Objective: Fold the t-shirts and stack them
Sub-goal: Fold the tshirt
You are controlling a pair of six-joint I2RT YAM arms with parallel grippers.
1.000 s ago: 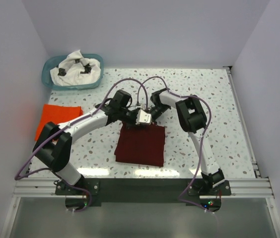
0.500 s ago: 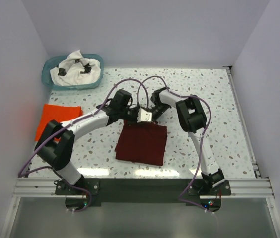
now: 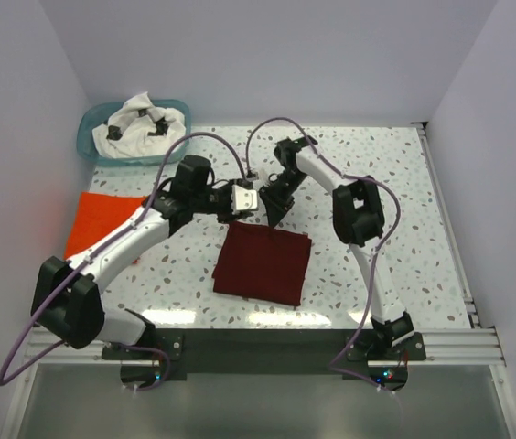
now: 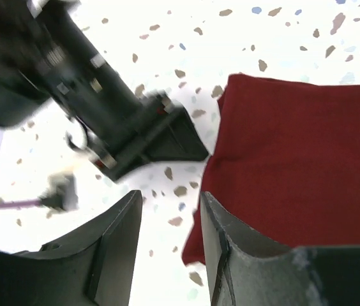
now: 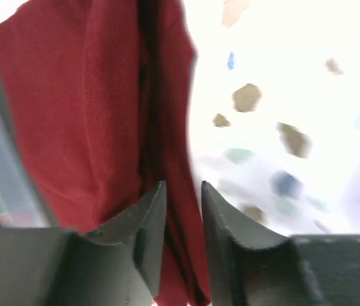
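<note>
1. Left gripper (image 4: 170, 203) hangs with its fingers apart and empty, just beside the far edge of the maroon t-shirt (image 3: 263, 263). The right gripper (image 5: 179, 191) has its fingers nearly together over that edge; I cannot tell whether they pinch it.
2. The maroon t-shirt looks folded, mid-table. Next it likely stays there while both grippers open and pull back.
3. The white t-shirt (image 3: 139, 123) lies crumpled in the teal basket (image 3: 84, 146), unfolded.
4. Speckled table (image 3: 377, 183), plain pale walls.

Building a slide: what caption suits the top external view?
Left gripper and right gripper at the far edge of the folded maroon t-shirt; orange-red t-shirt lies left, white t-shirt in teal basket.
</note>
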